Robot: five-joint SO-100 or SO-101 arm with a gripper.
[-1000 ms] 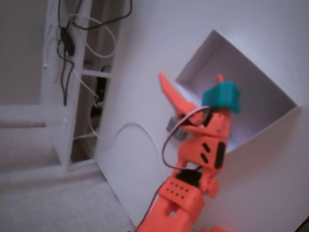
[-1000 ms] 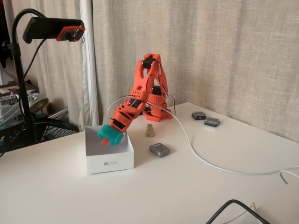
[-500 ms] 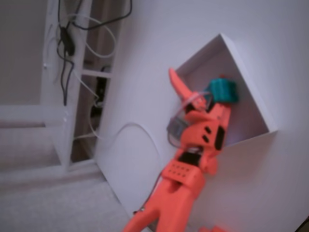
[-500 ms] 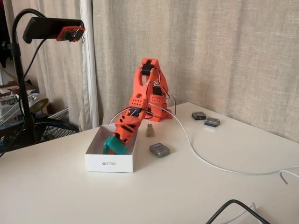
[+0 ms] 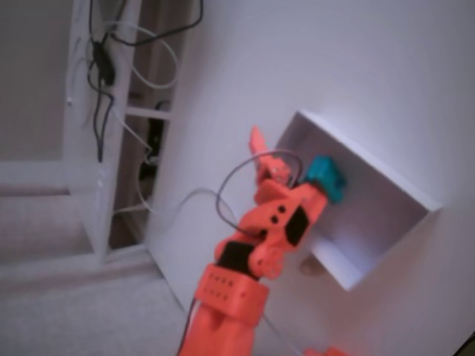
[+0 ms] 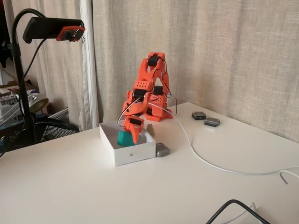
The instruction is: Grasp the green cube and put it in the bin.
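A small teal-green block with rounded corners, fixed on one of the tool's fingers, is inside the bin (image 6: 133, 156), a large white rectangular open-top box with thin flat walls; in a fixed view from above the block (image 5: 326, 178) shows against the inner wall of the bin (image 5: 386, 185). The white tabletop (image 6: 196, 186) carries everything. A beige curtain (image 6: 210, 51) hangs behind it, and a black camera stand (image 6: 21, 79) rises at the left of the side-on fixed view. The orange five-joint arm (image 6: 147, 93) bends down from its base at the far edge of the tabletop and reaches into the bin. The orange two-finger tool (image 6: 131, 135) is down inside the bin with the teal-green block on one of its fingers; the tool (image 5: 297, 174) appears in the view from above with one orange finger (image 5: 260, 144) spread outward, and it is open. A white cable (image 6: 205, 163) trails from the arm's base across the tabletop to the right. A grey rounded square block (image 6: 162, 149) lies just beside the bin's right corner. Two small dark square blocks (image 6: 204, 118) lie close together to the right.
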